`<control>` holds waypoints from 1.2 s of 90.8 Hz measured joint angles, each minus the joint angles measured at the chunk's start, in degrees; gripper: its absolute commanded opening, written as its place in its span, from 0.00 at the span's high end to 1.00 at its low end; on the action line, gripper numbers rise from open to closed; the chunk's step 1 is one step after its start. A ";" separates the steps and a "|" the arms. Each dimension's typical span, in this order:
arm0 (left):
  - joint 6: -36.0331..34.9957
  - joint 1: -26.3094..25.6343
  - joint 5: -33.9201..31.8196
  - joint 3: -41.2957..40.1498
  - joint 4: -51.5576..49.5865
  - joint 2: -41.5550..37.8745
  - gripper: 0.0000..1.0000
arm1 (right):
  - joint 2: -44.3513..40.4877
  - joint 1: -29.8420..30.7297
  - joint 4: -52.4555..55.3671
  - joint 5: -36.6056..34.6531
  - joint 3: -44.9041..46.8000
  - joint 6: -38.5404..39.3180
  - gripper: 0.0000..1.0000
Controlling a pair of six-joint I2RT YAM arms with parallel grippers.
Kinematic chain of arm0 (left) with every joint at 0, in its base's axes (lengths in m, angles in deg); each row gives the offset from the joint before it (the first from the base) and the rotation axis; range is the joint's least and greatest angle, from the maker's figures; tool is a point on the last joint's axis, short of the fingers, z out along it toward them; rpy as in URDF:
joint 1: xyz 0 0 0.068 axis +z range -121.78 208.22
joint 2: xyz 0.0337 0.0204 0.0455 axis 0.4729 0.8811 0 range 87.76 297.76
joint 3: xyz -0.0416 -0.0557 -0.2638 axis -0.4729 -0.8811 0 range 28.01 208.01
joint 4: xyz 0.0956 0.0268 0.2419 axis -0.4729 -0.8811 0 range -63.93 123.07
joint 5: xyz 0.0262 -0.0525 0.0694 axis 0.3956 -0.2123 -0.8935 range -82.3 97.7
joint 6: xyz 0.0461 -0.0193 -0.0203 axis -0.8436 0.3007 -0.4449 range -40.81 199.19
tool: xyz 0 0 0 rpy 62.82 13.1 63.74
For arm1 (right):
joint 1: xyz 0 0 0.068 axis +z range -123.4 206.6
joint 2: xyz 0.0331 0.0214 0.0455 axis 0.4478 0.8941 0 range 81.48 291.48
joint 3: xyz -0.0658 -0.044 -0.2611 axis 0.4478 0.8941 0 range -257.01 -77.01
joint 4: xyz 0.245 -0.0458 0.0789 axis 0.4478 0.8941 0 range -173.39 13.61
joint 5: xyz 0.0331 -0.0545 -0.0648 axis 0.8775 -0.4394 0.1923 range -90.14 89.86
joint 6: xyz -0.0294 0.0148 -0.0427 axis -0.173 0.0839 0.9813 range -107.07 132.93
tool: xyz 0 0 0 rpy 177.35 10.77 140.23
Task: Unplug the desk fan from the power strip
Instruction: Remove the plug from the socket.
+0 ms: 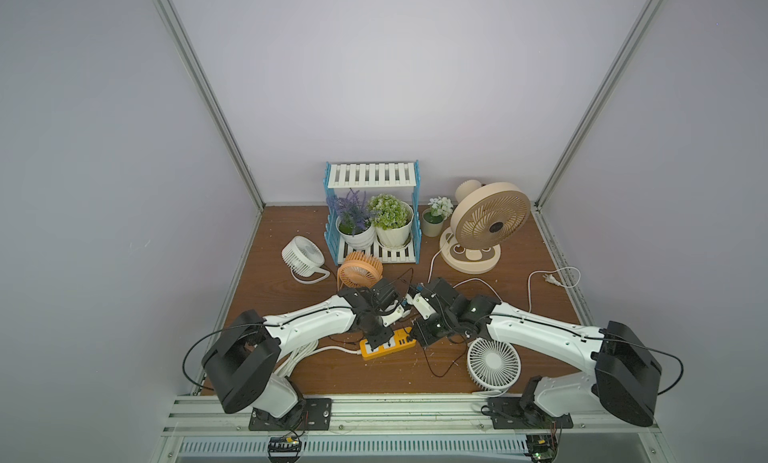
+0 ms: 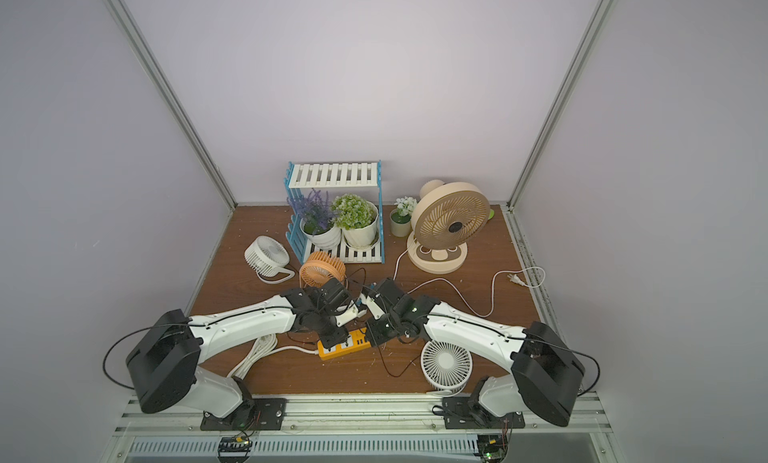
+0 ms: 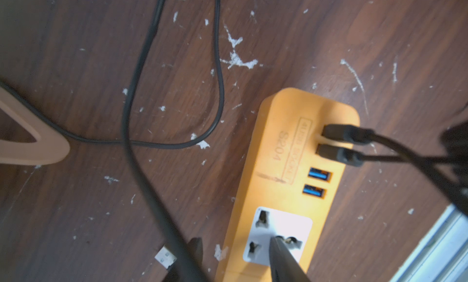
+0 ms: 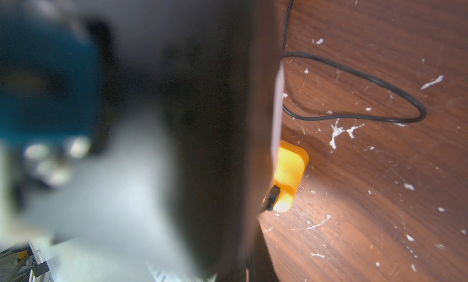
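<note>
One embossed "S204" on power strip (image 3: 268, 192)

- Power strip (image 3: 268, 192), orange-yellow top face, left wrist view: embossed "S204" in large characters, running lengthwise beside the row of USB ports.
- Same face, between "S204" and the ports: embossed line inside a rectangular frame. Opening legible as "4USB"; remainder resembling "SOCKET", too blurred to confirm.
- Same strip in both top views: too small for any lettering to be read.
- Same strip in the right wrist view: only one end showing, bearing a faint raised rectangle, nothing legible.
- Elsewhere in all views: nothing legible.
</note>
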 measured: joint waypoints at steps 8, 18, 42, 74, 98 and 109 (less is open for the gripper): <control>0.00 -0.07 -0.13 0.04 -0.02 0.00 0.54 | -0.37 -0.02 -0.85 0.17 0.68 -0.22 1.00; 0.00 -0.11 -0.22 0.15 -0.13 0.09 0.54 | -1.03 -0.11 -2.03 0.31 1.75 -0.50 1.00; 0.02 -0.11 -0.17 0.26 0.00 0.22 0.54 | -4.42 -1.53 -4.42 0.35 5.79 -2.08 1.00; 0.02 -0.28 -0.20 0.57 0.00 0.59 0.54 | -5.14 -1.90 -5.81 2.23 6.71 -2.97 1.00; 0.02 -0.28 -0.26 0.74 -0.20 0.72 0.54 | -6.43 -2.25 -9.42 5.25 6.69 -2.93 1.00; 0.02 -0.28 -0.26 0.94 -0.39 0.92 0.54 | -6.47 -2.27 -9.84 5.64 6.69 -2.93 1.00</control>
